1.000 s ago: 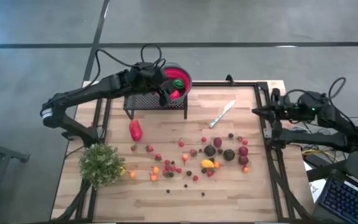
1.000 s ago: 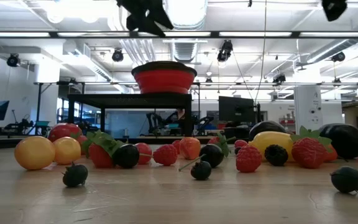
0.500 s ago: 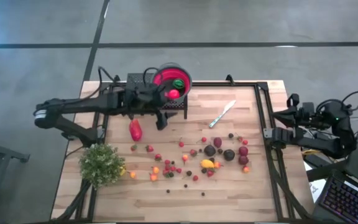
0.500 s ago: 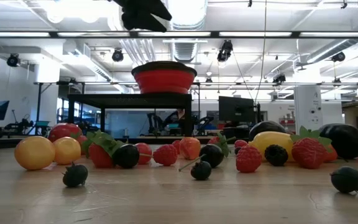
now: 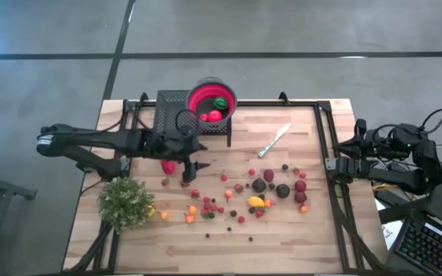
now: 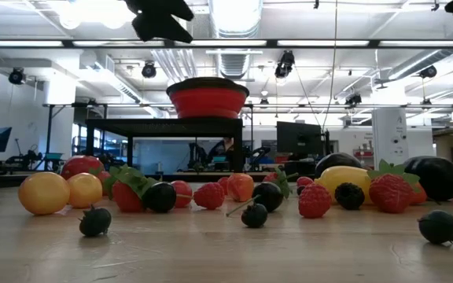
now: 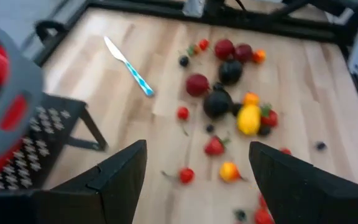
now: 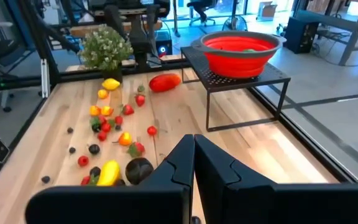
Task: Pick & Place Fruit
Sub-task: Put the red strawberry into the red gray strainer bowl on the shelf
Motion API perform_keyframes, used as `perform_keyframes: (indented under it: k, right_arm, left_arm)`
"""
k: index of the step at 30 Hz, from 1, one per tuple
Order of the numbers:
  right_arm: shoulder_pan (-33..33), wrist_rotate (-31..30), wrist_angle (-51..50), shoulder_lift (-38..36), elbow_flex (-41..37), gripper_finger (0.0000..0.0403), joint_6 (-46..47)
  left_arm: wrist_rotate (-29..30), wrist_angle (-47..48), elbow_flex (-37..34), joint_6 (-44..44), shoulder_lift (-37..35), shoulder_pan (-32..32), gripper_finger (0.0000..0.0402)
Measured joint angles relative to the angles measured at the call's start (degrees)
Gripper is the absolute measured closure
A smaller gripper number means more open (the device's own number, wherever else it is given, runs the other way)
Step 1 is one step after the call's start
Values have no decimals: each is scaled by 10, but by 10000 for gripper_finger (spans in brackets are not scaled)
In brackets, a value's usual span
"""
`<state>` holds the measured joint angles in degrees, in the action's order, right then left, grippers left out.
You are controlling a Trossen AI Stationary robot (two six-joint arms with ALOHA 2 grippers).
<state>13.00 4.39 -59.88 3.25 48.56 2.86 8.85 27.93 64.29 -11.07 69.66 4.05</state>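
Observation:
Many small toy fruits (image 5: 240,192) lie scattered on the wooden table (image 5: 282,238), among them a yellow one (image 5: 256,202) and dark ones (image 5: 260,185). A larger red piece (image 5: 167,165) lies partly under my left arm. A red bowl (image 5: 212,100) with a green and a red fruit inside stands on a black mesh stand (image 5: 173,107). My left gripper (image 5: 192,166) hangs open above the table just near of the stand; the left wrist view shows fruits (image 7: 215,144) ahead of the left gripper (image 7: 197,186). My right gripper (image 8: 194,168) is shut and empty, over the table's right edge.
A silver knife (image 5: 275,140) lies right of the stand. A bushy green plant (image 5: 125,201) stands at the near left corner. Black frame rails (image 5: 322,153) run along the table's sides. Bare wood lies along the near edge.
My left gripper has swung from above the bowl toward the table's near edge and down, and now hangs over the table beside the larger red piece. My right arm has drawn back toward the right edge, then kept still. The fruits on the table have not moved.

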Motion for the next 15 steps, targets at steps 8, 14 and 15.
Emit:
perform_keyframes:
  k: [8, 14, 15]
  right_arm:
    - [0, 1, 1, -1, 0, 394, 3]
    - [0, 1, 1, -1, 0, 394, 4]
    - [0, 1, 1, -1, 0, 394, 4]
  left_arm:
    - [0, 47, -5, -27, 1, 68, 113]
    - [1, 87, -16, -46, 2, 94, 113]
    - [1, 105, -19, -47, 2, 96, 113]
